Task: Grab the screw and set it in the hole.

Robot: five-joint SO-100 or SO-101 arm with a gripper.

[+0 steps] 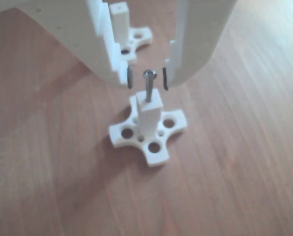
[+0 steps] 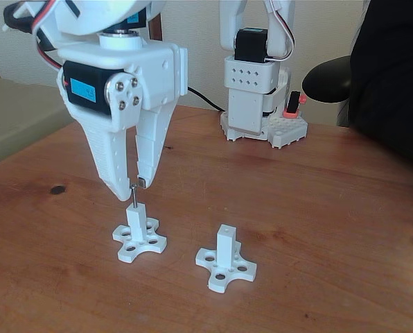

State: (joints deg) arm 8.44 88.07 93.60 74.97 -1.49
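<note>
While the screw stands in the hole, the gripper flanks it, parted.

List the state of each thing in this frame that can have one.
hand: open, fingers either side of the screw head, not touching.
screw: upright, tip seated in the post's hole.
near post: upright on its base, holding the screw.
other post: upright, hole empty.

Reddish-brown wood-grain table. Sitting on it are two white cross-shaped bases with square posts: one toward the left in the fixed view, the other just right of it. The arm's white base is at the back. There's a small dark spot on the left, maybe a knot.
</note>
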